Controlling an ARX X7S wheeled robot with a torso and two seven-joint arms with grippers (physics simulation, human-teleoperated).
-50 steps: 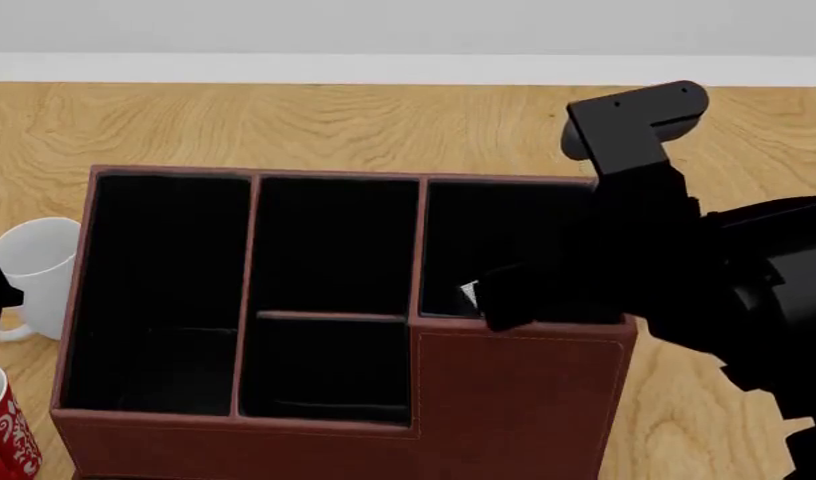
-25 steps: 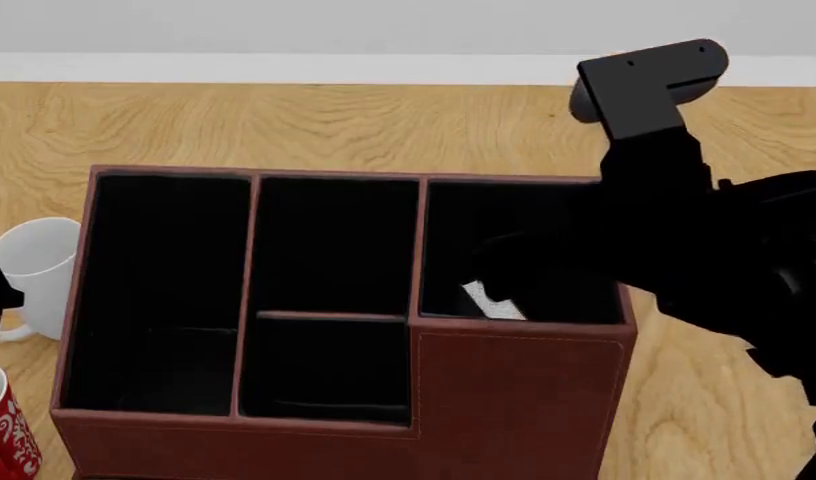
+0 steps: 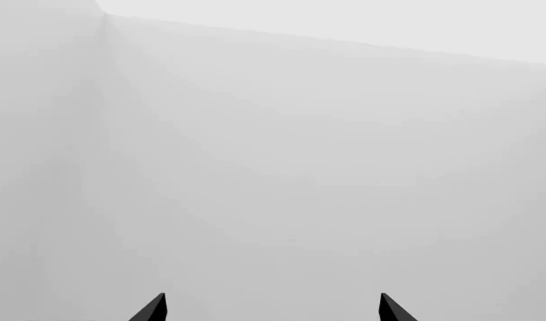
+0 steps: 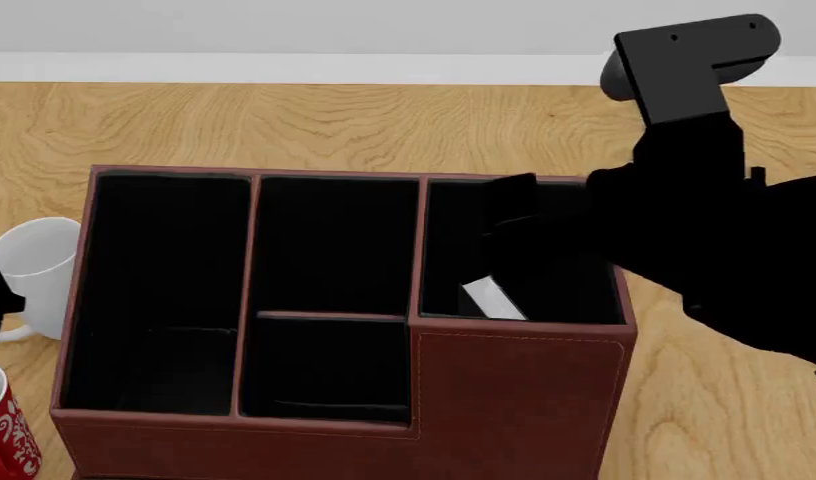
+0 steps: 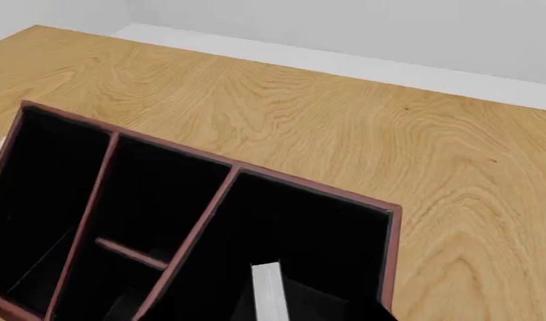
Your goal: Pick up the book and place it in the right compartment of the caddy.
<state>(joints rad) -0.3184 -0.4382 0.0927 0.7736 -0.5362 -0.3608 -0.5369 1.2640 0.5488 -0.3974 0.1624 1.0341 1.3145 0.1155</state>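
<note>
The book (image 4: 492, 298) sits inside the right compartment (image 4: 451, 250) of the caddy (image 4: 515, 400). Only its white page edge shows, a slim strip leaning against the black lining. In the head view its long axis runs from about 10 o'clock down to 4 o'clock, so it stands tilted, not upright. In the right wrist view the same white strip (image 5: 269, 294) rises from the compartment's floor.

Against the head view of a second ago, the right arm has lifted and drawn back toward 1 o'clock. Then its dark bulk covered the compartment's front corner and nearly hid the book; now the page edge is plain to see.

The right gripper (image 4: 512, 215) hangs above the compartment's far side, with the book below it at about 6 o'clock and apart from it. Black on black, its fingers cannot be told as wide or narrow.

The left gripper (image 3: 271, 309) shows two dark fingertips (image 3: 152, 309) spread wide, holding nothing, facing a blank pale wall.

On the tabletop (image 4: 315, 125), at the caddy's 9 o'clock, stand a white mug (image 4: 35, 262) and a red patterned mug (image 4: 5, 430).
</note>
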